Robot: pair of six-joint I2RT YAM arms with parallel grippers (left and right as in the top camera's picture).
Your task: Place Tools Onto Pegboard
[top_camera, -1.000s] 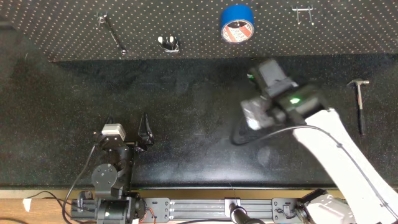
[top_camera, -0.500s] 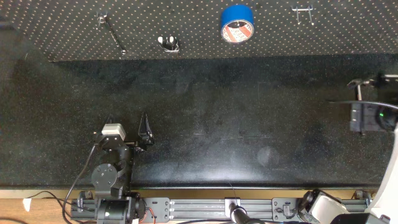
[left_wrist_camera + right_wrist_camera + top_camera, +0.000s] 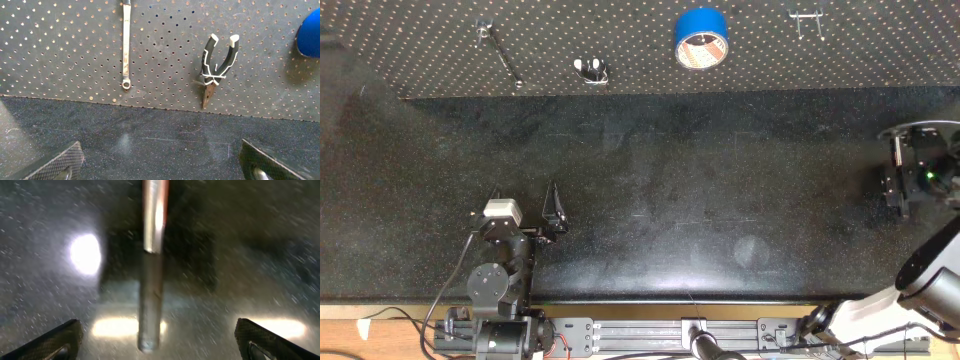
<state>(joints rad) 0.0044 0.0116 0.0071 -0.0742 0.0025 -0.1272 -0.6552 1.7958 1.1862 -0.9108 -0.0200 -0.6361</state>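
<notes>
The hammer (image 3: 151,225) lies at the far right of the dark desk (image 3: 720,200): a shiny metal shaft, then what seems a duller grey grip. The right fingers (image 3: 52,341) are spread wide, one on each side of it, gripping nothing. The left fingers (image 3: 55,162) are spread too, facing the pegboard (image 3: 60,50).

Black speckled worktop (image 3: 650,190), metal rail (image 3: 620,330) along its near edge

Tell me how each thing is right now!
Wrench: hanging on the pegboard.
Pliers: hanging, closed, handles up.
Tape roll: hanging on the pegboard.
Hammer: lying flat on the table.
Left gripper: open, empty.
Right gripper: open over the hammer.
</notes>
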